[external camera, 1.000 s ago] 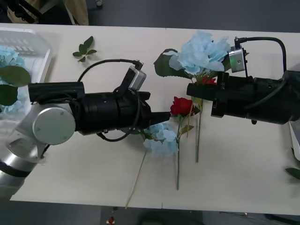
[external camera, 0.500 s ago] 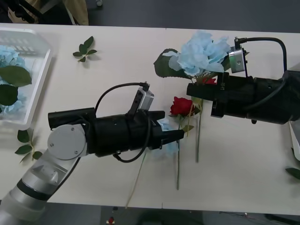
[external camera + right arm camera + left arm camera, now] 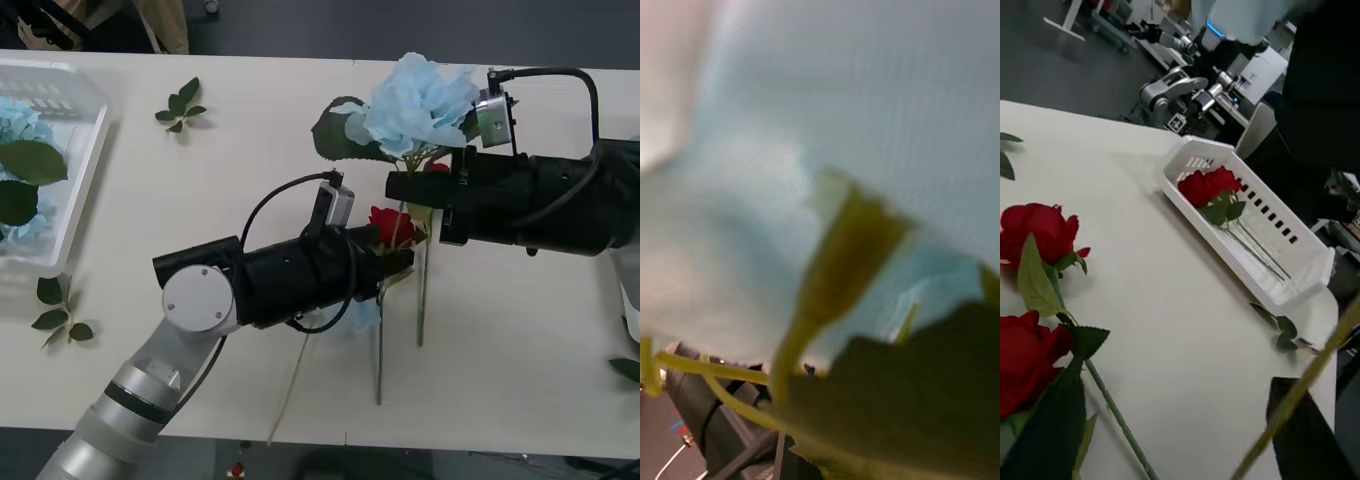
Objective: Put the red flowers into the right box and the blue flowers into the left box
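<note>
A: Left box [image 3: 70,180] already holds blue heads. Right gripper [image 3: 400,186]?
B: Holding the lifted blue flower [image 3: 415,100]; jaws shut on the stem.
A: Left gripper [image 3: 400,262]?
B: Mid-table, likely reaching; target and jaw state unclear.

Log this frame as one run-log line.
left gripper: mid-table, likely reaching, target unclear | right gripper: under blue flower | left box: holds blue flowers | right box: holds red flowers
</note>
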Controlling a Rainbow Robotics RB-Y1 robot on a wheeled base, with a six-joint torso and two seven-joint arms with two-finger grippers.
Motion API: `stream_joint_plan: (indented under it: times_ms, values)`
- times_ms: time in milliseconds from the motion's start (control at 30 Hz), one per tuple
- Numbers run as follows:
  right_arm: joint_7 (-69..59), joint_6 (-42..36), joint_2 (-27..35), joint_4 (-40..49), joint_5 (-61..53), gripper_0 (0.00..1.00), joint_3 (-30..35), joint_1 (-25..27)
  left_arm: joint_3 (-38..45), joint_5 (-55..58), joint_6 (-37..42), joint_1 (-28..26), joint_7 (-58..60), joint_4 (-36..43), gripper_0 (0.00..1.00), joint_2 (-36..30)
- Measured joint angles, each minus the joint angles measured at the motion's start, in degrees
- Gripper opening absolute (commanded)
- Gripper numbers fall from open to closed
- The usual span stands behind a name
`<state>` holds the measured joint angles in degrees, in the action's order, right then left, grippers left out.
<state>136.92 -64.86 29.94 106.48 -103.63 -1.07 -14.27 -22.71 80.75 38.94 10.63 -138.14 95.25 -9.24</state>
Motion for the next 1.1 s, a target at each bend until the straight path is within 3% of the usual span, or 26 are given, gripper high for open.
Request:
stream_joint_plan:
  times_ms: [67, 133, 600, 667, 767, 833, 1100]
  values:
    - [0.0, 0.0, 0.0, 0.0, 0.0, 0.0, -0.31, 0.0, -0.11, 0.0, -0.92, 0.01, -0.02, -0.01, 0.13, 0.14]
    - [0.0, 0.0, 0.0, 0.0, 0.0, 0.0, -0.34, 0.0, -0.48, 0.0, -1.41, 0.05, -0.02, -0.01, 0.0, 0.13]
    - [0.0, 0.03, 0.0, 0.0, 0.0, 0.0, -0.33, 0.0, -1.43, 1.09, -1.43, 0.25, -0.02, -0.01, 0.0, 0.01]
    - [0.0, 0.04, 0.0, 0.0, 0.0, 0.57, -0.33, 0.0, -1.43, 1.09, -1.43, 0.25, -0.02, -0.01, 0.0, 0.01]
    - [0.0, 0.05, 0.0, 0.0, 0.05, 0.94, -0.33, 0.0, -1.43, 1.15, -1.59, 0.26, -0.02, -0.01, 0.0, 0.01]
    - [0.01, 0.05, 0.0, 0.0, 0.54, 1.0, -0.33, 0.0, -1.43, 1.42, -2.05, 0.26, -0.02, -0.01, 0.0, -0.02]
    - [0.11, -0.05, 0.0, -0.65, 1.19, 1.0, -0.33, -0.2, -1.43, 1.88, -2.92, 0.31, -0.05, -0.01, 0.0, -1.35]
